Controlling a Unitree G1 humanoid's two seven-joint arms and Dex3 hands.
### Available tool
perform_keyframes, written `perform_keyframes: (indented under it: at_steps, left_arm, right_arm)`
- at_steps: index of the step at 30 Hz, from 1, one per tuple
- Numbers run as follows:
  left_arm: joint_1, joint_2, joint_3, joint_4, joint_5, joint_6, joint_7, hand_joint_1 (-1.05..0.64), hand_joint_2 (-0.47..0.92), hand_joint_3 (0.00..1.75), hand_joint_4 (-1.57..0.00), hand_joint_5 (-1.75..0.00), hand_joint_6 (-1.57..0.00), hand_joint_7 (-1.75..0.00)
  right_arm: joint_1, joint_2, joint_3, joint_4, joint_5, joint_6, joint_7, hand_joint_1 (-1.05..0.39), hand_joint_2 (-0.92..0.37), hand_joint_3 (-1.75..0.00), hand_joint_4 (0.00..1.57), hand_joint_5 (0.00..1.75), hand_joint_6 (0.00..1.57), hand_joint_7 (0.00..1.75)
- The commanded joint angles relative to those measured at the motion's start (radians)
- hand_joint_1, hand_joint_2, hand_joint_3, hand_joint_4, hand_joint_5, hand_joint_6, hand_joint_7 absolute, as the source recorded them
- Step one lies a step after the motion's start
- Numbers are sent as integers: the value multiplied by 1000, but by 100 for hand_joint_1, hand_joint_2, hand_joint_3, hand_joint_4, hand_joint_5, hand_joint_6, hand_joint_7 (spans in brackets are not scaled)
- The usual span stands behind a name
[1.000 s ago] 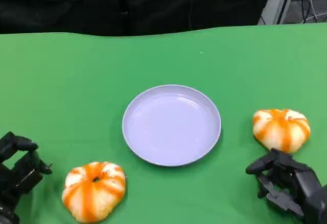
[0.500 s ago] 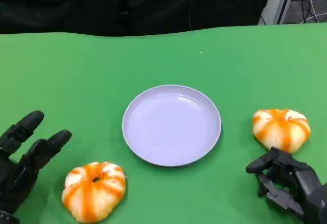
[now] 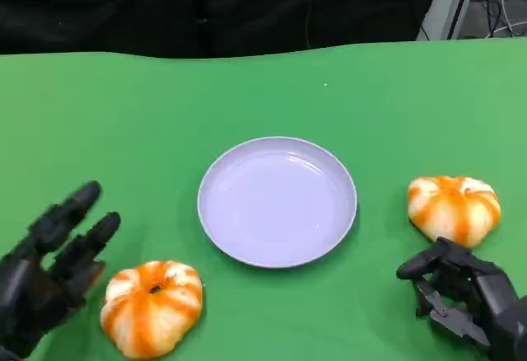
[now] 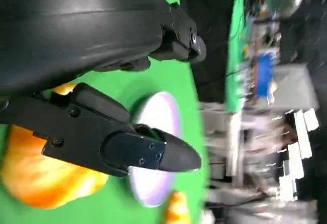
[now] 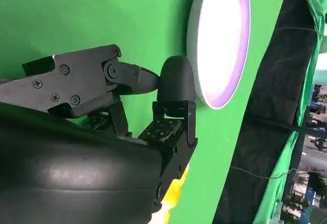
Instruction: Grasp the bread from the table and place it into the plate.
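Two orange-and-white striped bread rolls lie on the green table. One bread roll (image 3: 151, 307) sits at the front left, also seen as the roll (image 4: 46, 175) in the left wrist view. The other bread roll (image 3: 454, 207) lies at the right. The pale lavender plate (image 3: 277, 200) stands in the middle, holding nothing, and shows as the plate (image 4: 156, 157) and the plate (image 5: 219, 40) in the wrist views. My left hand (image 3: 49, 272) is just left of the front roll, fingers spread, holding nothing. My right hand (image 3: 465, 299) sits below the right roll, fingers curled in, holding nothing.
The green table (image 3: 165, 122) ends at a black backdrop (image 3: 206, 7) behind. A metal frame and cables (image 3: 486, 2) stand at the far right corner, off the table.
My left hand has uncurled, spread its fingers and moved forward and right, close beside the front-left roll. The right hand, rolls and plate have not moved.
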Motion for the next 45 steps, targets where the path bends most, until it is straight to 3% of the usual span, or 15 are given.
perform_keyframes:
  at_steps: [1,9,19,26,33,45]
  left_arm:
    - [17,42,-50,-9,108,-118,99,-88,92,26,-28,-1,-24,-1]
    - [43,110,-163,-38,375,-240,341,-95,92,33,-29,-1,-27,-1]
    - [122,177,-301,-223,630,-99,543,-100,92,43,-26,0,-29,-1]
    - [131,219,-380,-275,672,17,546,-99,92,52,-27,0,-28,0]
    - [104,294,-486,-312,716,167,450,-96,92,59,-22,0,-21,0]
    - [92,362,-599,-414,736,366,358,-98,92,56,-24,-1,-24,-1]
  right_arm:
    - [16,-14,-1,-3,-1,11,-4,-11,-92,-50,68,170,74,119]
    - [15,-10,-1,-7,5,18,-3,-10,-92,-50,67,168,73,119]
    - [14,-15,-3,-2,5,17,0,-12,-92,-49,68,169,73,119]
    - [16,-11,-3,-8,9,17,2,-10,-92,-50,68,169,73,119]
    - [15,-13,-3,-5,6,18,2,-10,-92,-50,67,169,73,119]
    - [18,-15,-2,-11,2,18,-3,-11,-92,-50,67,169,73,120]
